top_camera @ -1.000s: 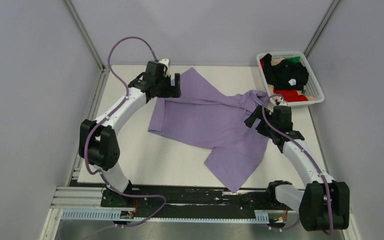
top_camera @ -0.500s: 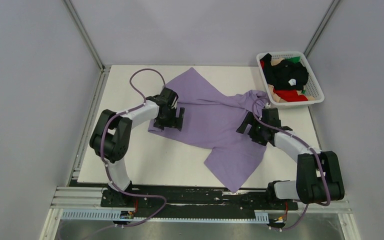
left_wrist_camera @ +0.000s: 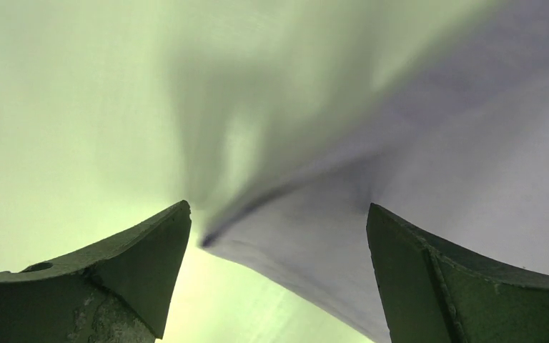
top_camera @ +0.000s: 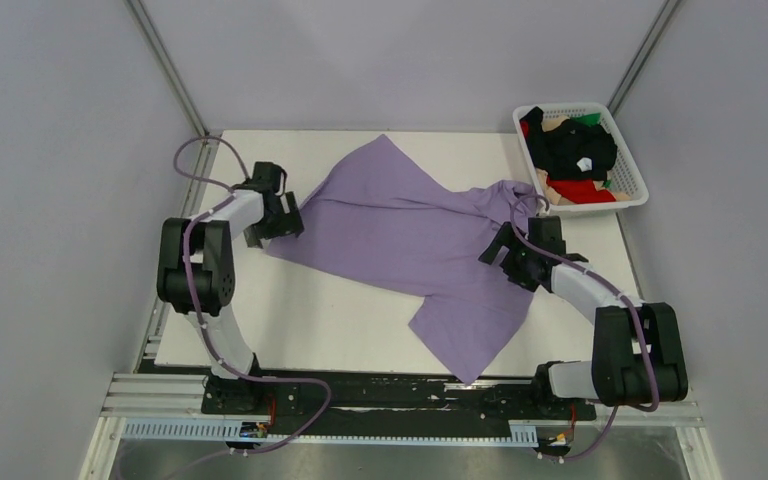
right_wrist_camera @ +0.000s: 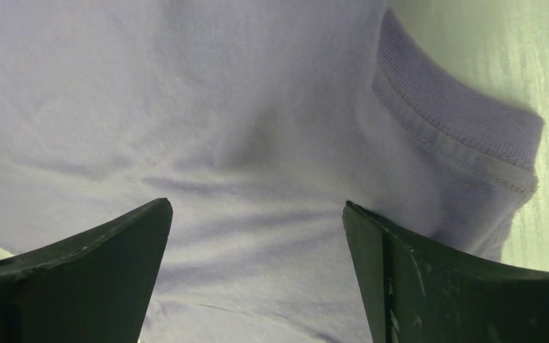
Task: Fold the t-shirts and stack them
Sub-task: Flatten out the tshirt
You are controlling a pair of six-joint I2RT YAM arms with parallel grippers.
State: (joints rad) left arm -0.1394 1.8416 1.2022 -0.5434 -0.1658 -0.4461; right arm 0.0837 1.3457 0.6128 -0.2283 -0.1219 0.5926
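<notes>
The lavender t-shirt is blurred in the left wrist view.

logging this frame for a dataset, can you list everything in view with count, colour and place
purple t-shirt: 1, lavender, spread out but rumpled across the middle of the table, not folded
other t-shirts: several, exact count unclear, black, red, beige and green, heaped in the basket
basket: 1, white plastic lattice, far right corner of the table
table: 1, white, under everything
arms: 2, black and white with purple cables, bases at the near edge
left gripper: 1, dark, open, at the shirt's left edge with the cloth edge between its fingers
right gripper: 1, dark, open, over the shirt beside the collar
</notes>
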